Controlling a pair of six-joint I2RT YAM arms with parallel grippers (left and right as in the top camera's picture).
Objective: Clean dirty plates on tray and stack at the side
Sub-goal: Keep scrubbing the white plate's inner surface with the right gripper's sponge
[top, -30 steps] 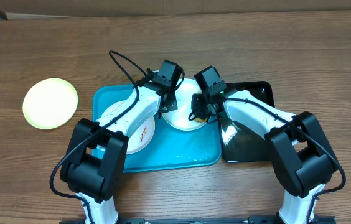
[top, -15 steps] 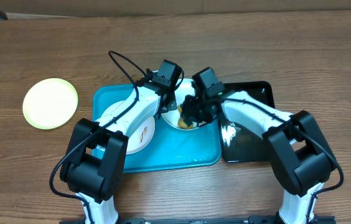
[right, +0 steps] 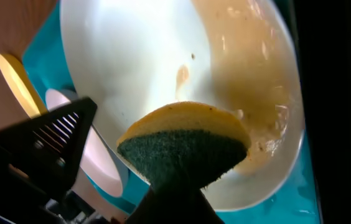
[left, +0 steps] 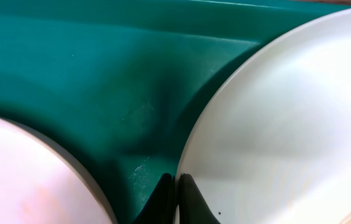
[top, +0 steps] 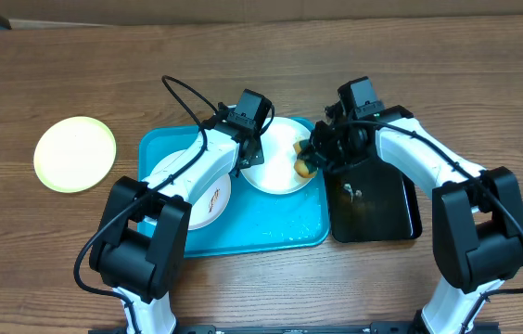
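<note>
Left gripper (left: 175, 198) was pinched tight on the rim of the round white shallow plate (top: 275, 176), which lay in the large turquoise plastic tray (top: 271, 230). Right gripper (right: 175, 190) was clamped on a yellow sponge (right: 185, 146), dark green face showing, at that plate's right edge.

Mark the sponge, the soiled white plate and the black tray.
sponge (right: 185, 152), right wrist view, on its green scrub face.
white plate (right: 138, 62), right wrist view, on its clean inner surface.
black tray (top: 382, 204), overhead view, on its bare middle.

turquoise tray (top: 280, 224), white plates (top: 275, 176), yellow-green sponge (right: 185, 146)
</note>
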